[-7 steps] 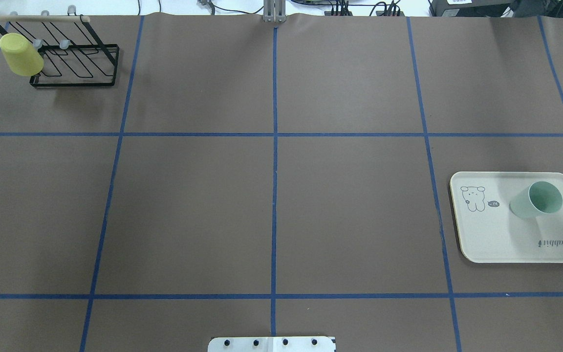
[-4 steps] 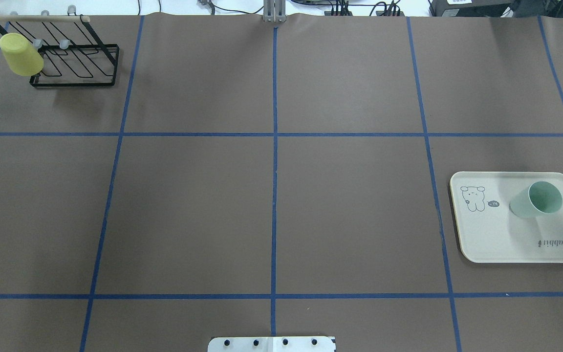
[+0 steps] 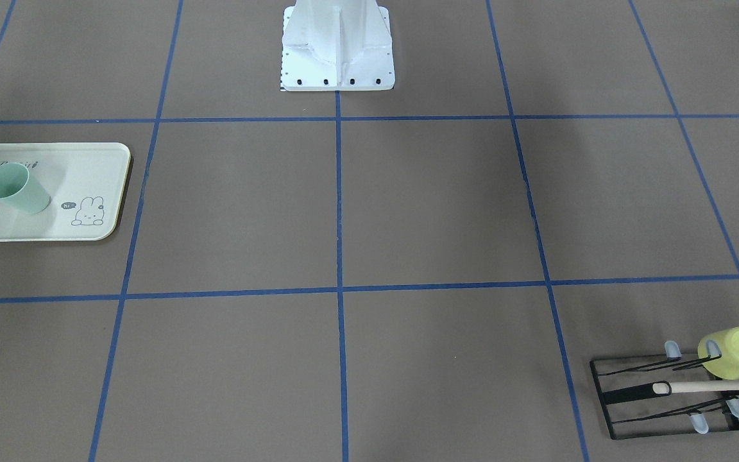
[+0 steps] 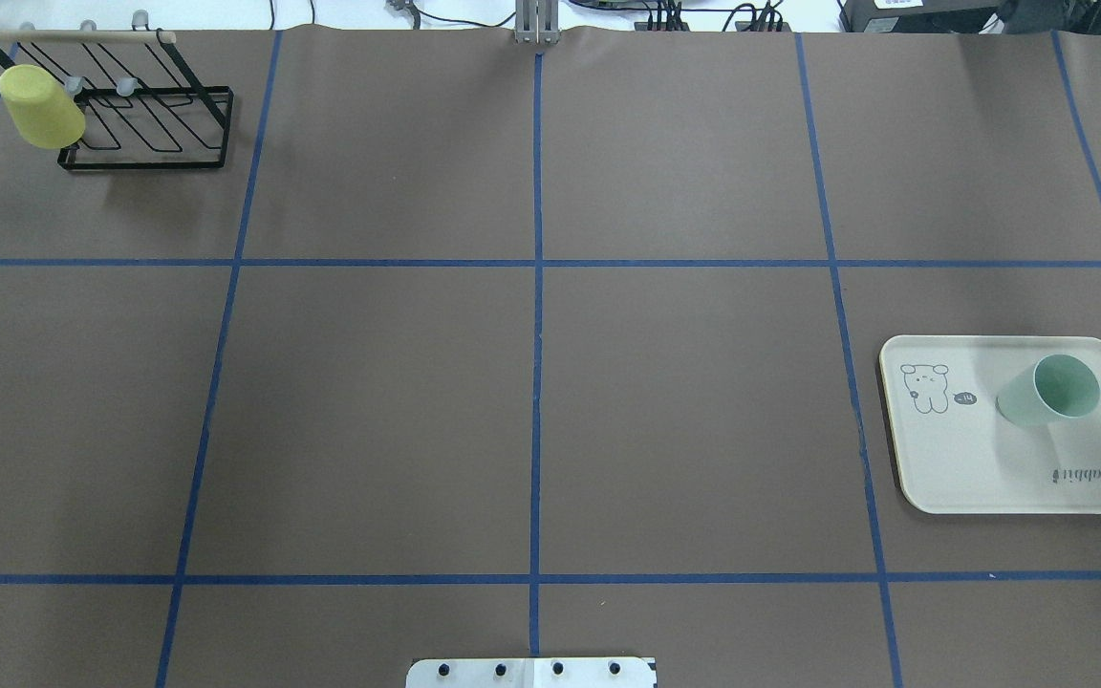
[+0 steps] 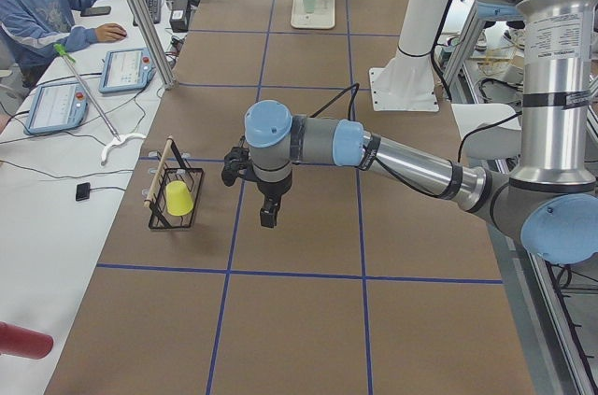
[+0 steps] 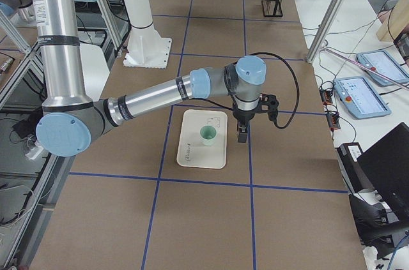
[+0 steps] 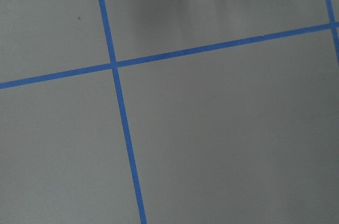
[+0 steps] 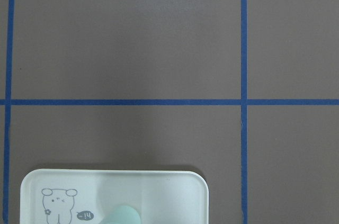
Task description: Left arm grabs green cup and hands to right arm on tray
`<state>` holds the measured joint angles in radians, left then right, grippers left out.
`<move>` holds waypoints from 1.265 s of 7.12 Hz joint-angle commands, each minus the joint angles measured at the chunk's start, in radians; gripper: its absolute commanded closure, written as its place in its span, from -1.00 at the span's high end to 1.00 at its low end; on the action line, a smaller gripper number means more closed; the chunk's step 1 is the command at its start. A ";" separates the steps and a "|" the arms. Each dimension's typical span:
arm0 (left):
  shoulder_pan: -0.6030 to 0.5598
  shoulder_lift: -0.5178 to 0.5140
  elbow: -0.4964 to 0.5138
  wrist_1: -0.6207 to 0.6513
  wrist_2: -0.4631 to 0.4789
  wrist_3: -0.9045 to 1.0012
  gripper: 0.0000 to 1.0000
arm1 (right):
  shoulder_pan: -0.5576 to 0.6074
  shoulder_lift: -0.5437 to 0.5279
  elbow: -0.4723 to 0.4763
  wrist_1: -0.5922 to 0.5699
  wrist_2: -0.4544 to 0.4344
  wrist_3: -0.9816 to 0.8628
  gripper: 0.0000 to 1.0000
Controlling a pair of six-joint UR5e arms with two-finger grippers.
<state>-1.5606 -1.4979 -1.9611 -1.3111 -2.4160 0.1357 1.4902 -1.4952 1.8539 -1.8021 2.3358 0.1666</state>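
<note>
The green cup (image 4: 1047, 392) stands upright on the cream tray (image 4: 981, 478) at the table's right side; both also show in the front view, the cup (image 3: 16, 189) on the tray (image 3: 87, 167). The right wrist view shows the tray's far edge (image 8: 159, 192) and the cup's rim (image 8: 123, 216) at the bottom. My right gripper (image 6: 243, 135) shows only in the right side view, above the table just beside the tray (image 6: 192, 155). My left gripper (image 5: 268, 213) shows only in the left side view, pointing down near the rack. I cannot tell whether either is open or shut.
A yellow-green cup (image 4: 41, 105) hangs upside down on the black wire rack (image 4: 168, 134) at the far left corner. Blue tape lines cross the brown table. The white robot base (image 3: 337, 64) stands at the near edge. An operator sits beside the table in the left side view.
</note>
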 commanded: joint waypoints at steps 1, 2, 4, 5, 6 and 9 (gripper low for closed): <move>-0.001 0.014 0.014 0.000 0.000 -0.001 1.00 | -0.002 0.000 -0.024 0.001 0.002 0.002 0.99; -0.016 0.015 0.054 -0.003 -0.002 0.001 1.00 | -0.004 0.000 -0.035 0.001 0.002 0.002 0.99; -0.051 0.015 0.103 -0.005 -0.002 0.002 1.00 | -0.002 -0.004 -0.051 0.000 0.007 -0.002 0.99; -0.055 0.015 0.110 -0.005 -0.002 0.002 1.00 | -0.002 -0.005 -0.070 0.000 0.007 -0.004 0.99; -0.055 0.016 0.113 -0.005 -0.002 0.002 1.00 | -0.002 -0.005 -0.082 0.000 0.007 -0.006 0.99; -0.055 0.013 0.108 -0.005 -0.002 0.001 1.00 | -0.002 -0.011 -0.076 0.001 0.007 -0.006 0.99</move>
<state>-1.6150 -1.4836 -1.8516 -1.3162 -2.4176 0.1378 1.4880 -1.5055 1.7770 -1.8021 2.3424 0.1612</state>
